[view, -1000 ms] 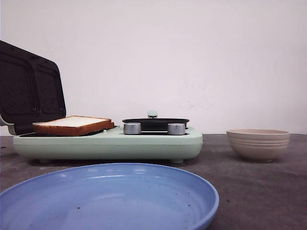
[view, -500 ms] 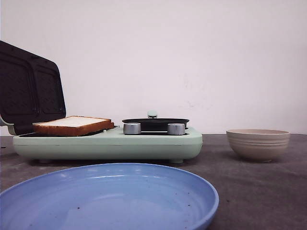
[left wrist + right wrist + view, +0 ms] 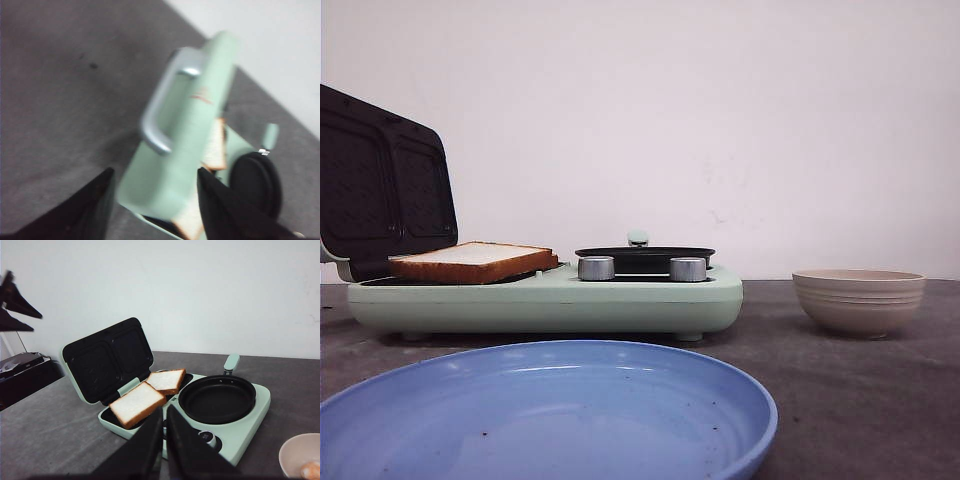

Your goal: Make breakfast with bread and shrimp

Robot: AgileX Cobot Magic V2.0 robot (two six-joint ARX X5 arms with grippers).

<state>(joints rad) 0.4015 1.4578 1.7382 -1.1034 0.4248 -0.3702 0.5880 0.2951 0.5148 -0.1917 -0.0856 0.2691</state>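
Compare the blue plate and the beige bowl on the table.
The blue plate is wide and shallow, while the beige bowl is narrower with taller, ribbed walls. The plate sits nearest the front camera; the bowl stands farther back on the right, beside the green sandwich maker. The plate looks empty; the right wrist view shows something pinkish in the bowl. Both rest upright on the grey table.

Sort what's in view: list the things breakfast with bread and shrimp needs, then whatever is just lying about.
For the job:
- bread slices on the open sandwich maker
- black pan
- beige bowl; something orange-pink inside, possibly shrimp
- blue plate

Lying about:
- dark equipment at the table's edge
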